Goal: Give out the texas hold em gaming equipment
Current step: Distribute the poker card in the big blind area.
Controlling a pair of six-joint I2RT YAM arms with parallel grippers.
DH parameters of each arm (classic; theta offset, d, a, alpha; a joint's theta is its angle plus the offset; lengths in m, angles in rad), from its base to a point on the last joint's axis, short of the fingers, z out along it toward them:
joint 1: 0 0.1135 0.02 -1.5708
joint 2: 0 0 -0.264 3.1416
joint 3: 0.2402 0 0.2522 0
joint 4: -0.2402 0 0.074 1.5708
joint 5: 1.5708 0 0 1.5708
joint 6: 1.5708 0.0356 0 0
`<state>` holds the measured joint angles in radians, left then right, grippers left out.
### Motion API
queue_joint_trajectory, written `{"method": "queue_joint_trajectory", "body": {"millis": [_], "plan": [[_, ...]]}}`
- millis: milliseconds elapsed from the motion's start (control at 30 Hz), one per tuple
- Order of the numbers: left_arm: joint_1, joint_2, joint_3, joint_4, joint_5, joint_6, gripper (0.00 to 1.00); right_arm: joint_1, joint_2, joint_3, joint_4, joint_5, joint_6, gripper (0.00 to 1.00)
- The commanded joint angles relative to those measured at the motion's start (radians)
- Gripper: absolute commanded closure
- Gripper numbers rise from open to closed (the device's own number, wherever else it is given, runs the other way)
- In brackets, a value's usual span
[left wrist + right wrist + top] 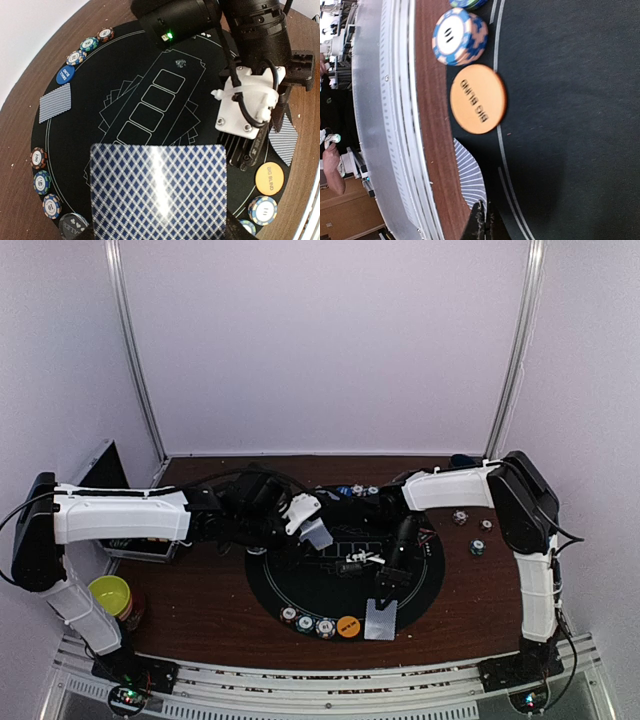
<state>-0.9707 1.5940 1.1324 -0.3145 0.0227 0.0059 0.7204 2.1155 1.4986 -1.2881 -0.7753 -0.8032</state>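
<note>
Blue-latticed card (157,192), clenched in the left gripper (312,525), has its long axis along the fingers; right gripper (482,222) sits at the near card (380,621), lengthwise near-far, grasp untellable

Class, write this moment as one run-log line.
left gripper: jaws shut on blue-backed card above poker mat | right gripper: jaws shut on near-edge card beside Big Blind button

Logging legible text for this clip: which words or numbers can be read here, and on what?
"BIG BLIND": orange button
"SMALL BLIND": blue button
"100": brown-striped chip
"10": blue-striped chip
"50": green-striped chip
All other chip numbers and the mat print are too small or blurred to read.
</note>
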Motion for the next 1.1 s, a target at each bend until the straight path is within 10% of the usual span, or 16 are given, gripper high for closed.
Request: {"method": "queue_joint_trajectory", "body": {"millis": [0,1067], "plan": [[-0.005,-0.037,0.01,0.048,0.013,0.006,0.41,0.0,0.001,0.024,0.077,0.049,0.064,1.0],[-0.008,-0.051,0.008,0.048,0.004,0.005,0.41,-0.101,-0.229,0.03,0.261,0.165,0.309,0.54]]}}
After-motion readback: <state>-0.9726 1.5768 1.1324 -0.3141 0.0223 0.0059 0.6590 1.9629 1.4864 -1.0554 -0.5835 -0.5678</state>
